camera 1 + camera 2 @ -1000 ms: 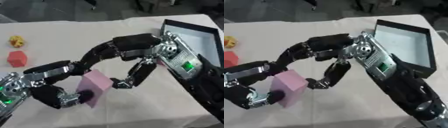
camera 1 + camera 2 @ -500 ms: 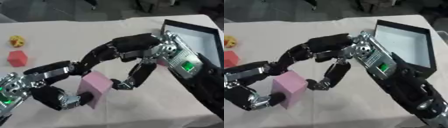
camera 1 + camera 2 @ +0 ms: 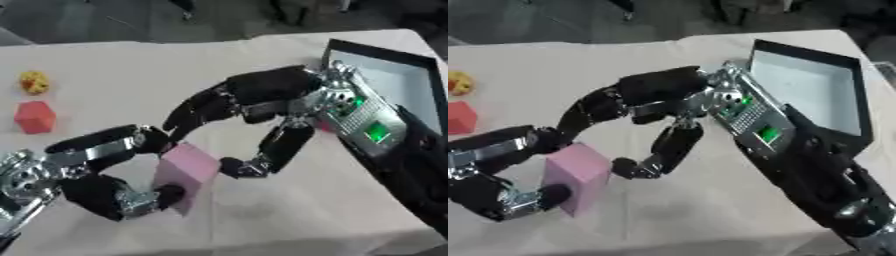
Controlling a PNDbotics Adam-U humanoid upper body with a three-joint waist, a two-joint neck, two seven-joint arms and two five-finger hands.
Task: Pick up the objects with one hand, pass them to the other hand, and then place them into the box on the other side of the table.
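Left hand [image 3: 105,187] clutches pink rectangular foam block [image 3: 185,175], long axis near-upright, top tilted away; right hand [image 3: 254,107] half-curled around it, holding nothing.

A block [image 3: 185,172] sits near the front left of the table [image 3: 131,80], held between the fingers and thumb of the left hand [image 3: 105,175], which comes in from the lower left. The right hand [image 3: 254,105] reaches across from the right, its fingers arching over the block's top and its thumb lying just right of the block. The box [image 3: 815,92] stands at the table's far right behind the right arm, while a cube [image 3: 35,116] and a small round thing [image 3: 34,82] behind it lie at the far left edge, well apart from the hands.
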